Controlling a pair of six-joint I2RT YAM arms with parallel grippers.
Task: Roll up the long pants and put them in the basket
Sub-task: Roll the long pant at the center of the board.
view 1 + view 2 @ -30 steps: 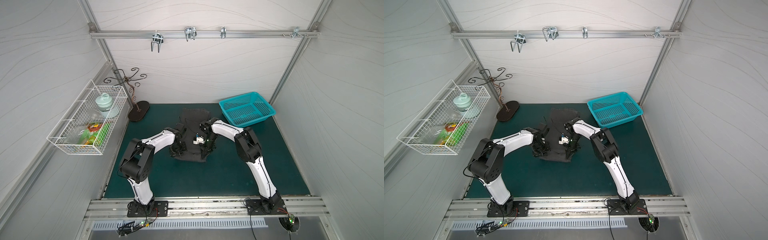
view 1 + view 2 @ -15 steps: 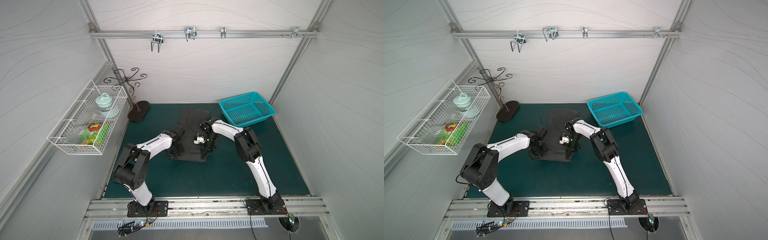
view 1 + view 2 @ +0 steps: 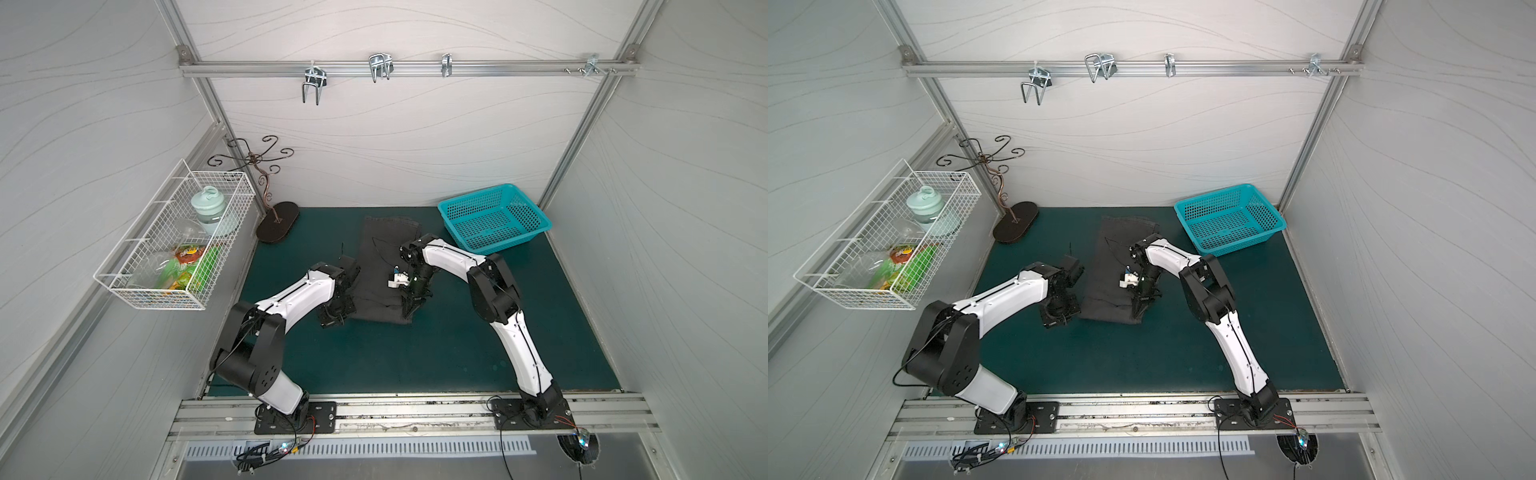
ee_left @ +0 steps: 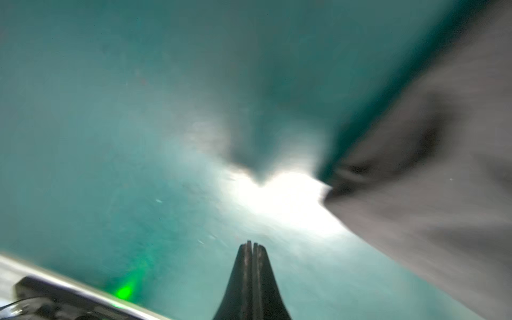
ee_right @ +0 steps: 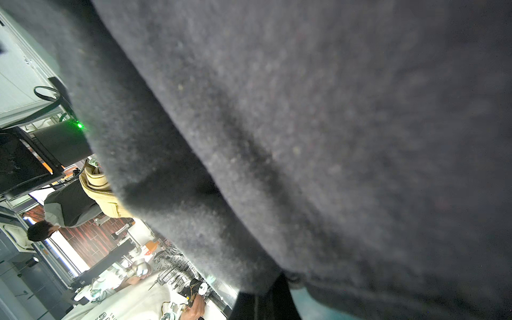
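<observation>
The right pincer (image 3: pixel 409 311) is clamped on the dark charcoal-grey fabric long pants (image 3: pixel 380 270). The left pincer (image 4: pixel 252 245) is closed, empty.

The left end effector (image 4: pixel 252 245) has slid off the long pants (image 3: pixel 376 270).

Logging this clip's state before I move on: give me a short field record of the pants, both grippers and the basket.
long pants: flat on the green mat, no roll visible
left gripper: shut, empty, over the mat beside the pants' left edge
right gripper: shut, at the pants' near right corner; pinch on cloth unclear
teal basket: back right, apart from the pants, nothing visible inside
</observation>
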